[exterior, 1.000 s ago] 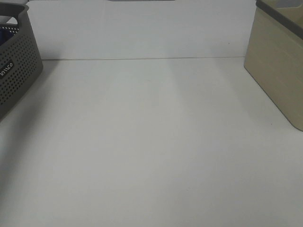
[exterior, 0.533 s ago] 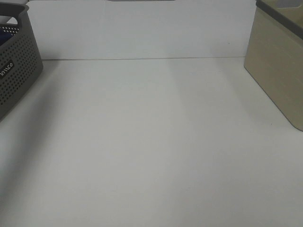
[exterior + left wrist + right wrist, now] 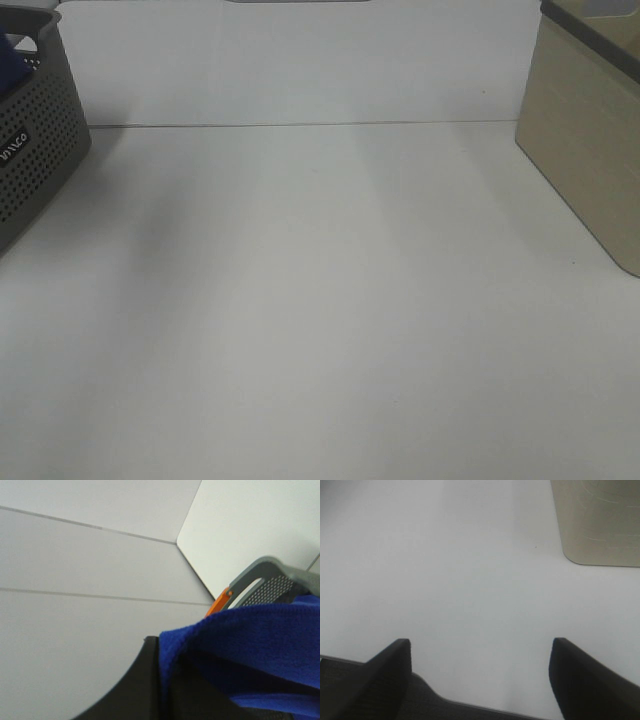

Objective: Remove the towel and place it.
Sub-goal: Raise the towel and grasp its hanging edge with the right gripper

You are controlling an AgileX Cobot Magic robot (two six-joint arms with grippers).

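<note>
The towel (image 3: 260, 640), deep blue and soft, bunches over the black finger (image 3: 135, 690) of my left gripper (image 3: 167, 652), which is shut on it just above the grey perforated basket (image 3: 270, 575). From the high camera only a small blue patch of the towel (image 3: 8, 45) shows at the basket's (image 3: 35, 150) handle hole, far left. My right gripper (image 3: 481, 642) hangs open over bare white table with nothing between its fingers. Neither arm shows in the high view.
A beige box (image 3: 585, 130) with a dark rim stands at the right edge of the white table (image 3: 320, 300), and it also appears in the right wrist view as the beige box (image 3: 597, 522). A white wall backs the table.
The blue patch of towel at the basket's handle hole has moved upward. The right gripper stays as it was.
</note>
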